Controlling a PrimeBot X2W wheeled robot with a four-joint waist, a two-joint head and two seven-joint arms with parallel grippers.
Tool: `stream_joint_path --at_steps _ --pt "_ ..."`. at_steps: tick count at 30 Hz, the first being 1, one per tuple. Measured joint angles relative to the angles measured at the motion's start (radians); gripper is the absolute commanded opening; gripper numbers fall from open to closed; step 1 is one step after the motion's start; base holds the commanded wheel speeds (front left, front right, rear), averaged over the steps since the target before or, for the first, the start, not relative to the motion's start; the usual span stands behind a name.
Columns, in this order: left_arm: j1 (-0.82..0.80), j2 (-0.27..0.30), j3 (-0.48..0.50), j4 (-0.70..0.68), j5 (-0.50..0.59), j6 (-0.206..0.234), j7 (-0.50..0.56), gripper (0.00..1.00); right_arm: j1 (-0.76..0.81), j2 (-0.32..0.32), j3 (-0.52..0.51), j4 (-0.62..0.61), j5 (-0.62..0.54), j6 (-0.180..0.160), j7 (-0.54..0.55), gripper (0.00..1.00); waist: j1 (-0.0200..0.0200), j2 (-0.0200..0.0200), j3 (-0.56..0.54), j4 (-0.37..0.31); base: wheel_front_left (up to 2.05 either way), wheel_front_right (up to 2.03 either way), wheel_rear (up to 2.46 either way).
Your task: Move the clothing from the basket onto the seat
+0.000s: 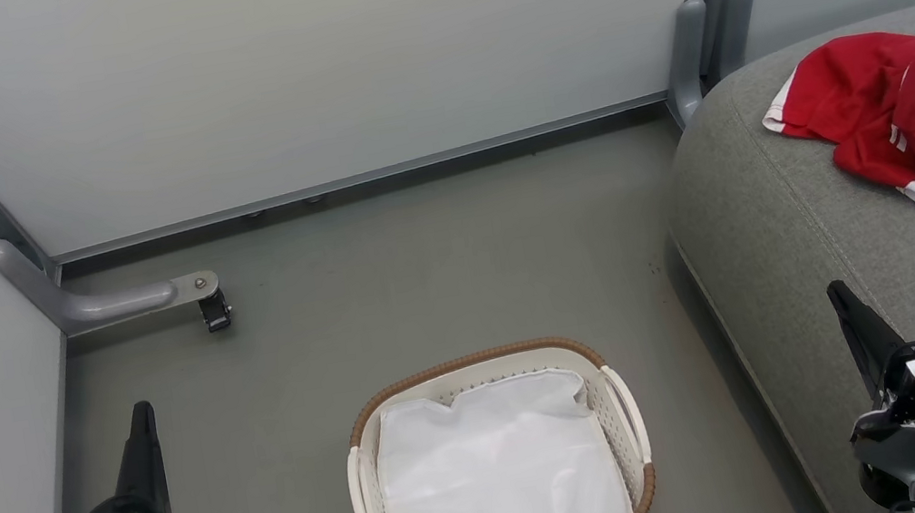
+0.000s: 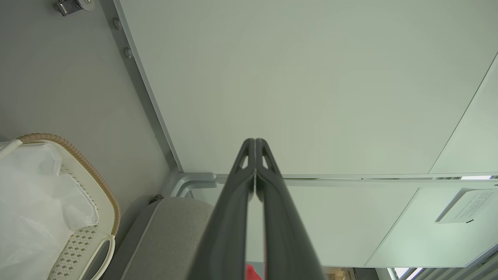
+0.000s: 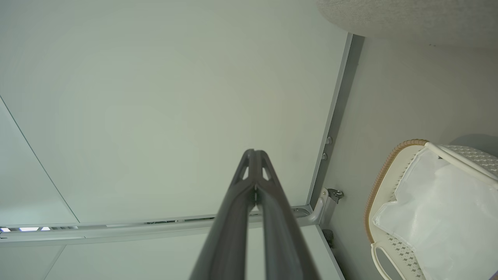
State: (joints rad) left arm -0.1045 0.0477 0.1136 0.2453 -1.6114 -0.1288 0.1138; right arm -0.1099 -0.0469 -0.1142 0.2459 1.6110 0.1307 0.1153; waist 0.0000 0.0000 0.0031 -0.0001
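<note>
1. Nearby, pale wall panels [image 1: 299, 70] in grey metal frames close off the far and left sides of the grey floor [image 1: 420, 253]. A curved metal foot [image 1: 107, 305] with a small black caster [image 1: 216, 313] juts from the left corner, well apart from the basket [image 1: 474, 362].
2. A strip of bare floor lies between the basket and the seat [image 1: 786, 241], whose rounded side rises to the right.
3. The basket is oval, off-white perforated plastic with a brown woven rim and a loop handle on its left and right sides. A plain white liner cloth [image 1: 501, 470], crumpled and slightly glossy, lines it.
4. The seat is grey woven upholstery with a stitched seam along its soft, rounded edge.
5. The clothing [image 1: 904, 121] lies on the seat's far part, well apart from the basket. It is a rumpled red heap of soft fabric with white trim and white panels.
6. The heap's long axis runs from far left to near right across the cushion. A white-edged hem points left toward the seat's rounded corner.
7. The left gripper [image 1: 141, 415] hangs over the floor beside the left wall, left of the basket. Its dark tapered fingers are pressed together on nothing and point toward the far wall.
8. The right gripper [image 1: 836, 290] hangs over the seat's near edge, right of the basket. Its fingers are likewise together and empty.
</note>
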Motion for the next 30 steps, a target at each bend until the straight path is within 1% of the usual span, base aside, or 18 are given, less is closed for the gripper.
stream_joint_path --at_steps 30 --pt "0.000 0.000 0.000 0.000 0.000 0.000 0.000 0.00 0.000 0.000 0.000 0.000 0.000 0.000 0.000 0.00 0.0000 0.0000 0.000 0.000 0.00 0.00 0.00"
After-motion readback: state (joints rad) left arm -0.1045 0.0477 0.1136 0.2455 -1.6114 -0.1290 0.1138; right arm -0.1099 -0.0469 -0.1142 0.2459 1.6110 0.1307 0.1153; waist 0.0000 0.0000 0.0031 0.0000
